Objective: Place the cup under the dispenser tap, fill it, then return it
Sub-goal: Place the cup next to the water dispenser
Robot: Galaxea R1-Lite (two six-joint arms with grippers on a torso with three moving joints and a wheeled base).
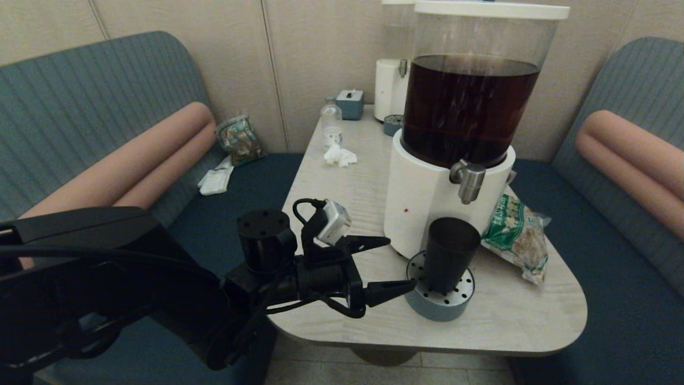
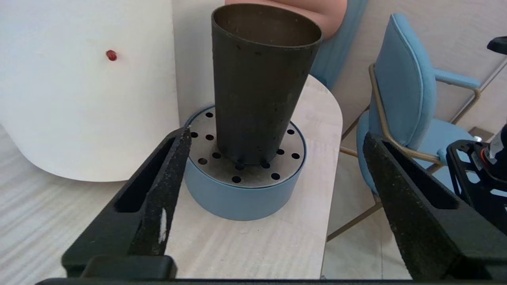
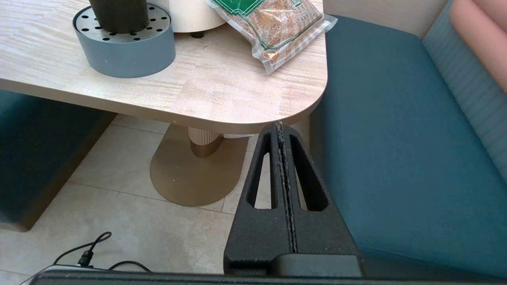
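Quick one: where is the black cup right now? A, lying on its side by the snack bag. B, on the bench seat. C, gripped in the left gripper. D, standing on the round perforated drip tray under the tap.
D: the cup stands upright on the drip tray below the dispenser tap, with the left gripper open, short of it.

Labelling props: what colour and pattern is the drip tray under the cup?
Blue-grey tray with a perforated metal top; clearest in the left wrist view.

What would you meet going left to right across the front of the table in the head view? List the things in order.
Left gripper, open beside the tray → grey drip tray with the black cup standing on it, below the tap → packet of grain.
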